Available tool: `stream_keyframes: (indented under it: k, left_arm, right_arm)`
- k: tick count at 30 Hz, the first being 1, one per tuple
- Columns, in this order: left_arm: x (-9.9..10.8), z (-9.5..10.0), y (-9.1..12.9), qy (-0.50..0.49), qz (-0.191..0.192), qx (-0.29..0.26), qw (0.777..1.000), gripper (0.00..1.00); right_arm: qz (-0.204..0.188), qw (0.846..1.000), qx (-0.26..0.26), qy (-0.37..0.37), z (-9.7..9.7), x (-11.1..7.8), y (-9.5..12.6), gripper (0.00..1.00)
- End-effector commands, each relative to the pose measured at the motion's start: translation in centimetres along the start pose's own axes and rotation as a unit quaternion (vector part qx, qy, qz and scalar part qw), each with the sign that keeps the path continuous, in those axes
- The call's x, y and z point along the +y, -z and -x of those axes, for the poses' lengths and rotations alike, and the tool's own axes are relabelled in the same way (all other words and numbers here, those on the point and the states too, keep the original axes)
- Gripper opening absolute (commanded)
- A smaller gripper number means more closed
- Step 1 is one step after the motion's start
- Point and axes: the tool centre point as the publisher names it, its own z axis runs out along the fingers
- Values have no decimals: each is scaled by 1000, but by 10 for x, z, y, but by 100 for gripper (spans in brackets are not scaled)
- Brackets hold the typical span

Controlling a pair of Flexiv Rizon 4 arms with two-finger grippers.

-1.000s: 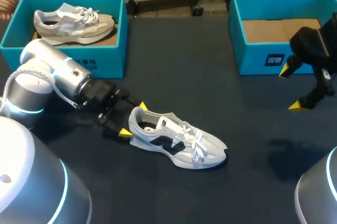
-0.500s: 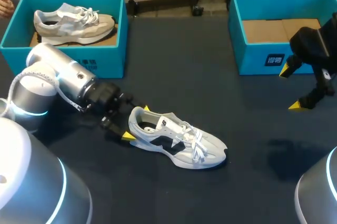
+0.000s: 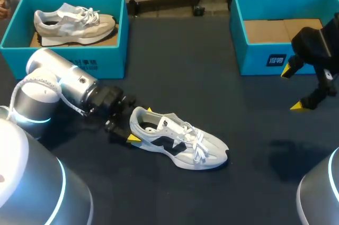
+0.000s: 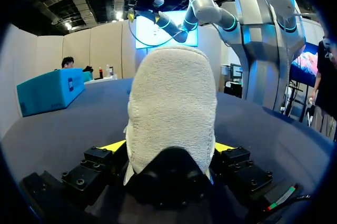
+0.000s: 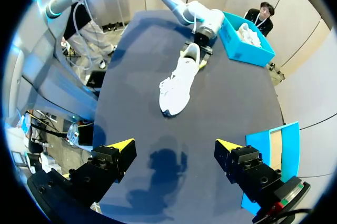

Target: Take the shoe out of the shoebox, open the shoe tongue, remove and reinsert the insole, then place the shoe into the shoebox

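Three views, one table.
Head: high behind, looking down over whole table (image 3: 212,50). Left wrist: low, hard against white shoe (image 4: 171,103) heel. Right wrist: high, looking back across. All three share that shoe.

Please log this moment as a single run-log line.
shoe: upright on table | left gripper: at its heel, grip unclear | right gripper: open, by right shoebox

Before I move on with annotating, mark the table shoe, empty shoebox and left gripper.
table shoe (image 3: 177,141), head view, midfoot side.
empty shoebox (image 3: 254,55), head view, front wall.
left gripper (image 3: 140,124), head view, midway between fingertips.
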Motion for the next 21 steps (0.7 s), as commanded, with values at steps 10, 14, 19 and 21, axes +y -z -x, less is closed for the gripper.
stream_keyframes:
  k: [10, 14, 19, 21]
  left_arm:
    - [-5, -9, 0, 23, -8, -29, 999, 0]
    - [-9, -8, 4, 27, -18, -68, 997, 0]
    - [-9, -6, 7, 30, -21, -100, 994, 0]
    - [-9, -5, 10, 31, -23, -113, 993, 0]
  right_arm:
    - [-2, 1000, 2, 0, 2, 1, -1, 100]
    - [-2, 1000, 2, 0, 2, 1, -1, 100]
    - [-2, 1000, 2, 0, 2, 1, -1, 100]
    - [-2, 1000, 2, 0, 2, 1, -1, 100]
